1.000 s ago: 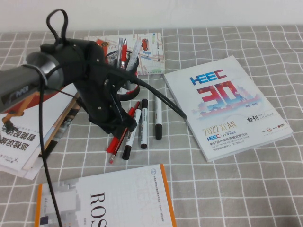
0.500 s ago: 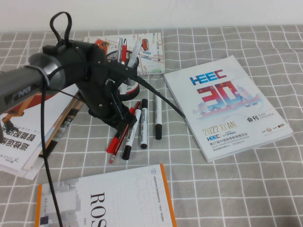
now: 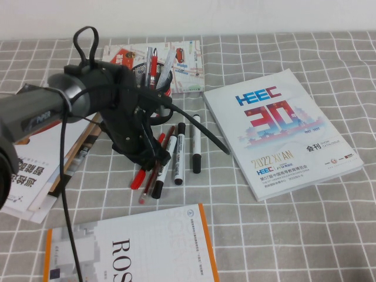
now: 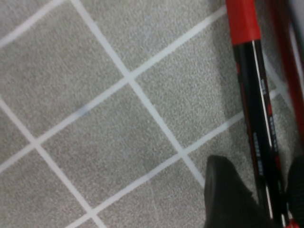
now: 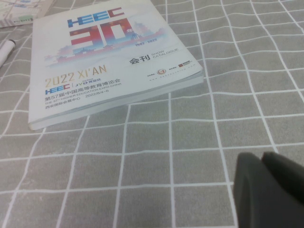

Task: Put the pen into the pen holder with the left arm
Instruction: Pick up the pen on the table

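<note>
The red pen [image 3: 138, 177] with a black middle lies among the markers on the grey checked cloth. In the left wrist view its black section [image 4: 256, 128] runs between my two dark fingers [image 4: 228, 199]. My left gripper [image 3: 151, 160] is low over the cloth and open around the pen [image 4: 273, 190]. The black mesh pen holder [image 3: 141, 73] stands just behind the arm with several pens in it. My right gripper [image 5: 266, 164] is shut and empty above bare cloth, and is out of the high view.
A thin dark-red pencil [image 3: 154, 176] and white markers with black caps [image 3: 175, 155] [image 3: 196, 150] lie right beside the pen. A HEEC catalogue [image 3: 282, 129] lies to the right, a ROS book [image 3: 135, 247] in front, stacked booklets [image 3: 35, 170] to the left.
The left arm has shifted slightly right and lower. The pen's near end has swung left, away from the pencil, which now shows on its own.
</note>
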### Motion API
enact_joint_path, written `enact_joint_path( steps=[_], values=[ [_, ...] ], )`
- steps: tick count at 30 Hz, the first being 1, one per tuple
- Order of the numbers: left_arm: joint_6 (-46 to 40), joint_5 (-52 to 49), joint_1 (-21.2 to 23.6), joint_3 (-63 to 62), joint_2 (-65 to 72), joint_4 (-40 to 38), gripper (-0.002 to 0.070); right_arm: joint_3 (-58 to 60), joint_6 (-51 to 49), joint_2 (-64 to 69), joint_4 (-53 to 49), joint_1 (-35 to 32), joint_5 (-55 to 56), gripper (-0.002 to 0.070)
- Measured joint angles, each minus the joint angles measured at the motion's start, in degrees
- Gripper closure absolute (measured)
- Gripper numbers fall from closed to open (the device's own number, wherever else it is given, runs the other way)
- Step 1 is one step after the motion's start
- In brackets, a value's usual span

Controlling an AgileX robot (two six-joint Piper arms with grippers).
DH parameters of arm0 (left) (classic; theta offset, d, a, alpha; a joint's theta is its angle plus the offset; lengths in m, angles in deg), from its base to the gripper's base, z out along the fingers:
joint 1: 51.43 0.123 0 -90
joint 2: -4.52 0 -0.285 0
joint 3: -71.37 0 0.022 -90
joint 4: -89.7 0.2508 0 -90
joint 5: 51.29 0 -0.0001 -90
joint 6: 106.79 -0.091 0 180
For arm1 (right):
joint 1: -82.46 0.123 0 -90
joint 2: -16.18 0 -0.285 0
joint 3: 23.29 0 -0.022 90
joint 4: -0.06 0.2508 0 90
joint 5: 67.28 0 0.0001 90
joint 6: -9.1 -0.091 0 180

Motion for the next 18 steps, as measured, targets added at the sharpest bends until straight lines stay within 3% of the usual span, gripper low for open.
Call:
enact_joint_path(
  steps=[12, 18],
  values=[
    [0.00, 0.23, 0.00, -0.12, 0.61, 0.00, 0.0426, 0.00, 0.00, 0.00, 0.00, 0.00, 0.00, 0.0691],
    [0.00, -1.41, 0.00, -0.78, 1.20, 0.00, 0.0503, 0.00, 0.00, 0.00, 0.00, 0.00, 0.00, 0.0691]
  ],
)
